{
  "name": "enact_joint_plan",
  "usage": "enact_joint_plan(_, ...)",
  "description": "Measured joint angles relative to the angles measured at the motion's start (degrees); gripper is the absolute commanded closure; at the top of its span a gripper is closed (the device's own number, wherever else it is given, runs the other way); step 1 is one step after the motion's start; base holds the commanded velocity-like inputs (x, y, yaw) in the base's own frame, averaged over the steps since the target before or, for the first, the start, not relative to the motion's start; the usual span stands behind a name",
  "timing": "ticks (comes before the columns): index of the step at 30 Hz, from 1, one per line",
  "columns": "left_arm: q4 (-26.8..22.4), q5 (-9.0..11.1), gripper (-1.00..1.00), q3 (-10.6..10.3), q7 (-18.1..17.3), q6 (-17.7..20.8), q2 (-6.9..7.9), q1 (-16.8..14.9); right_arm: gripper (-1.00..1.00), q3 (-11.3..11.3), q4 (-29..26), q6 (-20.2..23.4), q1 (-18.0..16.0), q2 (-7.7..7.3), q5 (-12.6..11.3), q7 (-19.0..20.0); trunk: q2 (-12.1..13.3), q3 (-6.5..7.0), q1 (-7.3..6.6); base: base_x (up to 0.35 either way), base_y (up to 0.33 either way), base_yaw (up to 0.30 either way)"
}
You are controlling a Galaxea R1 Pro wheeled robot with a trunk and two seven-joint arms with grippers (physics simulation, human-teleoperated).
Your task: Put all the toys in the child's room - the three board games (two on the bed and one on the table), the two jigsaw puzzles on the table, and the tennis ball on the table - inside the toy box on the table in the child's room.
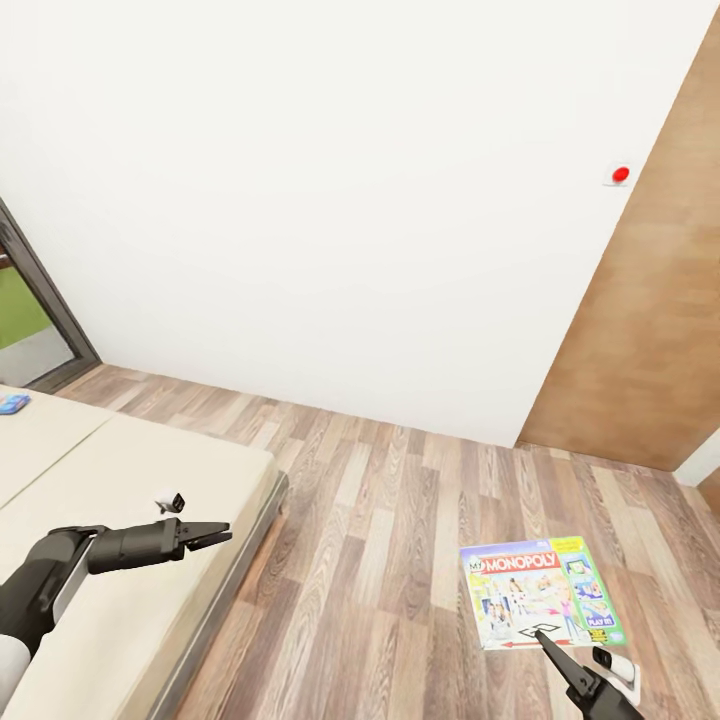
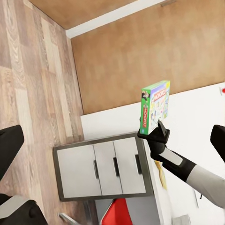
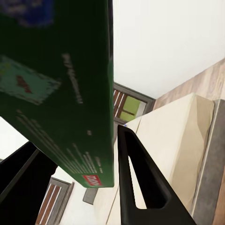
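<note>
A Monopoly board game box [image 1: 540, 590], green-edged with a colourful lid, hangs above the wooden floor at the lower right, and my right gripper [image 1: 548, 640] is shut on its near edge. The left wrist view shows the same box [image 2: 154, 108] standing on edge in that gripper [image 2: 157, 132]. Close up in the right wrist view, the box's dark green underside [image 3: 61, 84] runs between the black fingers [image 3: 140, 183]. My left gripper [image 1: 215, 536] hovers open over the bed [image 1: 120, 480] with nothing in it. A small blue item [image 1: 12, 402] lies at the bed's far left edge.
White wall ahead with a red dot [image 1: 620, 175]; a brown wood panel [image 1: 650, 320] at right. A dark-framed glass door [image 1: 40, 320] stands at far left. A grey three-door cabinet [image 2: 103, 166] and a red seat [image 2: 119, 213] stand beyond my right arm.
</note>
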Motion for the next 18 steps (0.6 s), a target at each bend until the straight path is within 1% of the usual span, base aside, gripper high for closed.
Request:
enact_joint_plan(3,0.0,0.0,-1.00,0.0,0.0,0.0,-0.01,0.0,1.00,0.0,0.0,0.0,0.0,0.00,0.0,0.0,0.0,0.00,0.00,0.000,0.000,-0.008)
enact_joint_plan(6,0.0,0.0,-1.00,-0.1,0.0,0.0,-0.02,0.0,1.00,0.0,0.0,0.0,0.0,0.00,0.0,0.1,0.0,0.10,0.00,0.000,0.000,-0.101)
enact_joint_plan(18,0.0,0.0,-1.00,-0.1,0.0,0.0,-0.04,0.0,1.00,0.0,0.0,0.1,0.0,-0.06,-0.1,0.0,0.0,0.92,0.00,0.000,0.000,-0.178)
